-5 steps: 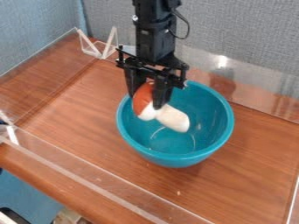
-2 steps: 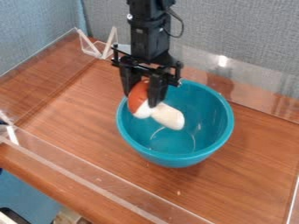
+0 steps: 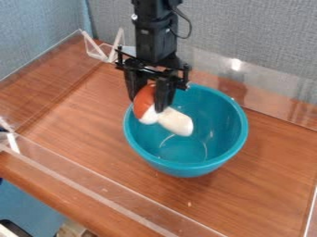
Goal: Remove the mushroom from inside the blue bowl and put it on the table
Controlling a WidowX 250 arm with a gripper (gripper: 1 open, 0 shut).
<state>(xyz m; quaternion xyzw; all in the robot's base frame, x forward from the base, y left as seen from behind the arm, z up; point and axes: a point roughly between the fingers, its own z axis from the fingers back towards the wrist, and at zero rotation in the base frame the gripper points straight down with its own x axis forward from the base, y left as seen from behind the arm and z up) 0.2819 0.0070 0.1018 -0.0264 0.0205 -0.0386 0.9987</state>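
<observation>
The teal-blue bowl (image 3: 192, 139) sits on the wood-grain table (image 3: 74, 102), right of centre. My gripper (image 3: 150, 104) hangs straight down over the bowl's left rim, shut on the mushroom (image 3: 150, 107). Between the fingers shows the orange-red cap, with the cream stem poking out below. The mushroom is lifted to about rim height. A whitish patch (image 3: 177, 123) lies lower inside the bowl; I cannot tell whether it is an object or a reflection.
Low clear acrylic walls (image 3: 87, 185) run along the table's edges. A clear V-shaped plastic bracket (image 3: 102, 46) sits at the back left corner. Bare tabletop lies to the left and in front of the bowl.
The gripper has risen a little and shifted left with the mushroom, from inside the bowl up to its left rim.
</observation>
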